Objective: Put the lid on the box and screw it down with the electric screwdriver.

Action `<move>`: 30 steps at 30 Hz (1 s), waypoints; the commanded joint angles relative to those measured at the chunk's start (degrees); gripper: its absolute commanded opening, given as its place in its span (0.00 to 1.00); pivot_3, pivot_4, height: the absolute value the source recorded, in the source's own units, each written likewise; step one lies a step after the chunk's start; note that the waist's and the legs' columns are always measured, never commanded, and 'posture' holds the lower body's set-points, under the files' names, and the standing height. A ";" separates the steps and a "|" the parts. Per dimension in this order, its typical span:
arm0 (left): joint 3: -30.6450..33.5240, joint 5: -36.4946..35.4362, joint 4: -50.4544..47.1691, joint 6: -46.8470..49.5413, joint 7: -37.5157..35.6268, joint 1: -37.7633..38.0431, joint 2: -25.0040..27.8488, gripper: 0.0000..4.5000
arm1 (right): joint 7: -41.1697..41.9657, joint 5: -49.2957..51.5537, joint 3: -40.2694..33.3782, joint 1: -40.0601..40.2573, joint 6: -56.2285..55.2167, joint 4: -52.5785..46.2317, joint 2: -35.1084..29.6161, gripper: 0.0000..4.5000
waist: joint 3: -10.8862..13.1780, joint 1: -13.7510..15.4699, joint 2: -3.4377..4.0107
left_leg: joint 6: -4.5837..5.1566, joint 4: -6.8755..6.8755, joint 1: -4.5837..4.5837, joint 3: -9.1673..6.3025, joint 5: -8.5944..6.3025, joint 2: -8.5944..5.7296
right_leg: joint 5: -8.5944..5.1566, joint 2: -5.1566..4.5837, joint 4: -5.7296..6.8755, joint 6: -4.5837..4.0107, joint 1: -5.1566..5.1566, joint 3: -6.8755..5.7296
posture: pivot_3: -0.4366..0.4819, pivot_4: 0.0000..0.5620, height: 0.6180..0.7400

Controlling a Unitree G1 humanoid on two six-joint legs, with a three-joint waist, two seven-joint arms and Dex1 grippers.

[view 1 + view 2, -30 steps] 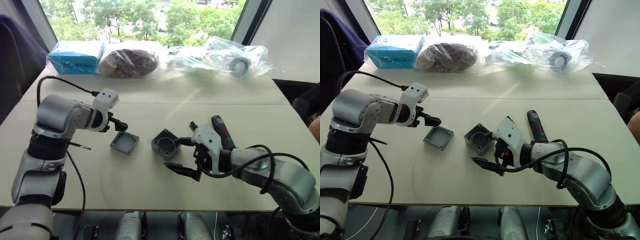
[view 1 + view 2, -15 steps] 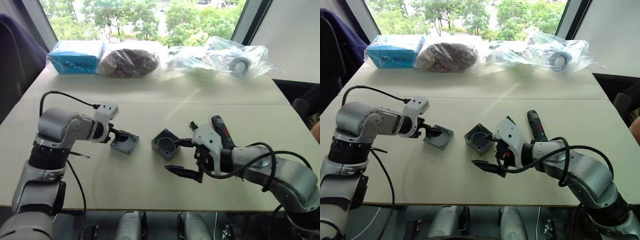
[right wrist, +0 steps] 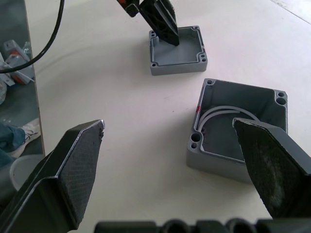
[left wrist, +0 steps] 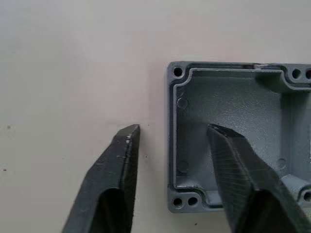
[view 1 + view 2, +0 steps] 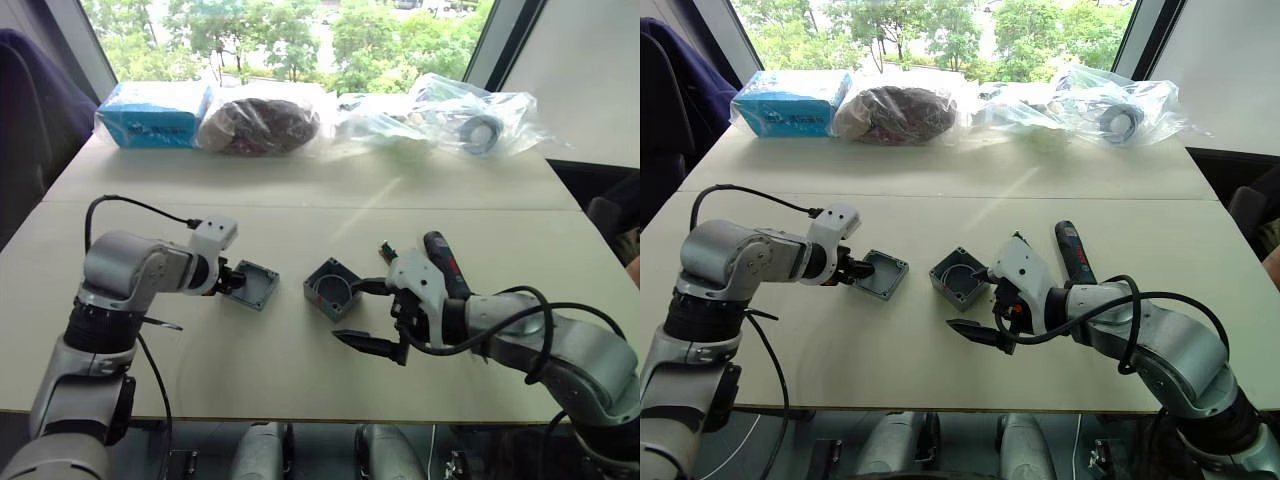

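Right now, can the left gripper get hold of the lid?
Probably yes. The left gripper is open and straddles one wall of the lid, one finger inside the rim, the other outside on the table, with that wall between them.

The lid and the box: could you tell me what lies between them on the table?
Nothing: in the right wrist view, bare table separates the lid from the box.

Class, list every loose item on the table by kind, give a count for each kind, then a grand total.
Grey enclosure parts: 2, the lid and the box
Electric screwdriver: 1
Blue carton: 1
Bag with dark contents: 1
Clear plastic bags: a heap, count unclear, taken as 1
Small green circuit board: 1
Total: 7
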 commanded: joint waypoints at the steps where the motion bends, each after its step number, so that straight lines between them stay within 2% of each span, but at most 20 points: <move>1: 0.93 1.58 -0.52 0.53 0.35 2.37 -0.61 0.15 | 0.58 0.39 -2.09 0.46 -1.05 -1.05 -0.01 1.00 | -0.01 -0.03 0.00 | 0.00 0.00 0.02 0.00 0.00 0.00 | 0.00 -0.01 0.00 0.00 0.01 0.00 | 0.48 0.27 1.00; 3: 2.58 1.97 -1.48 -2.45 -0.36 3.19 -1.20 0.01 | 0.67 1.10 -3.39 0.70 -1.20 -0.38 0.39 1.00 | -0.01 -0.01 0.01 | 0.00 0.00 0.03 0.00 0.00 0.00 | 0.00 -0.01 0.00 0.00 0.01 0.00 | 0.48 0.27 1.00; 9: 8.69 2.35 0.33 -9.43 -2.80 4.75 -1.95 0.01 | 0.97 5.10 -8.49 0.15 -0.78 2.31 2.40 1.00 | -0.01 0.14 0.01 | 0.00 0.00 0.02 -0.01 0.00 -0.01 | 0.02 -0.07 0.00 -0.04 0.02 -0.02 | 0.48 0.27 1.00; 15: 13.48 -0.20 0.04 -14.39 -6.48 2.98 -3.74 0.01 | -0.29 10.14 -11.77 -1.82 -0.16 4.47 4.57 1.00 | 0.01 -0.01 -0.02 | 0.00 -0.01 -0.09 -0.01 0.00 0.00 | 0.02 -0.07 -0.03 -0.04 -0.08 -0.02 | 0.48 0.27 1.00; 17: 13.97 -0.18 -0.81 -18.04 -7.45 2.75 -4.10 0.01 | -2.60 11.35 -12.94 -3.67 -0.20 6.01 6.40 1.00 | 0.01 -0.04 -0.02 | 0.00 -0.01 -0.10 0.00 0.00 0.00 | 0.02 -0.07 -0.04 -0.04 -0.08 -0.02 | 0.48 0.27 1.00; 20: 15.16 0.25 -1.68 -25.02 -6.89 0.48 -6.81 0.01 | -11.70 9.51 -12.81 -10.40 1.41 12.30 12.34 1.00 | 0.01 -0.10 -0.02 | 0.00 -0.01 -0.10 0.01 0.00 0.00 | 0.05 -0.08 -0.04 -0.07 -0.08 -0.02 | 0.48 0.27 1.00; 25: 14.59 0.26 -3.05 -30.05 -5.13 -3.05 -11.72 0.01 | -25.44 11.54 -15.67 -19.13 5.45 21.92 23.88 1.00 | 0.01 -0.05 -0.01 | -0.18 -0.02 -0.13 0.02 0.10 0.00 | 0.10 -0.08 -0.06 -0.14 -0.12 -0.03 | 0.48 0.27 1.00; 30: 12.66 0.42 -4.58 -31.93 -4.05 -4.85 -14.81 0.01 | -30.56 15.73 -19.21 -21.88 8.24 25.15 29.04 1.00 | 0.01 -0.09 -0.01 | -0.34 -0.06 -0.22 0.13 0.20 -0.02 | 0.11 -0.07 -0.14 -0.13 -0.15 -0.02 | 0.48 0.27 1.00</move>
